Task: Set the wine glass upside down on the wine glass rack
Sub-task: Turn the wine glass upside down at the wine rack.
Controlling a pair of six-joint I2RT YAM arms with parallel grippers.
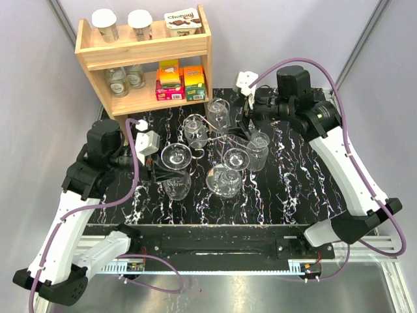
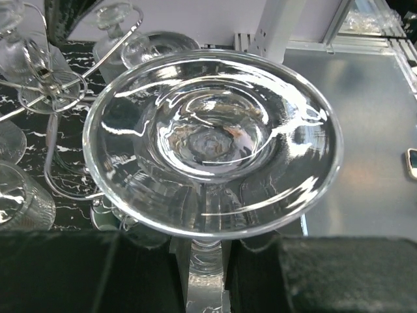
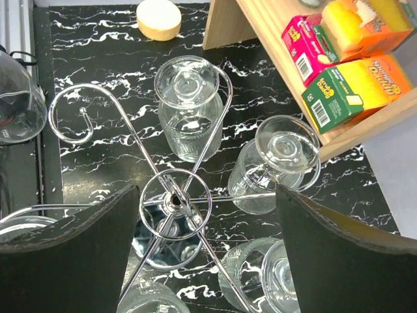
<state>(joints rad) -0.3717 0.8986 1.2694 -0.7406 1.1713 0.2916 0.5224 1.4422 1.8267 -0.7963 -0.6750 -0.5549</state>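
Left of the thin silver wire wine glass rack [image 3: 174,195], the left gripper [image 2: 205,277] clamps the stem of an inverted clear wine glass [image 2: 215,140], not yet hung, while the wide-open right gripper [image 3: 207,199] hovers empty above.

Black table [image 1: 293,189] with white veining, silver wine glass rack [image 3: 174,202], clear wine glass [image 2: 212,140], pale wooden shelf [image 1: 143,49].
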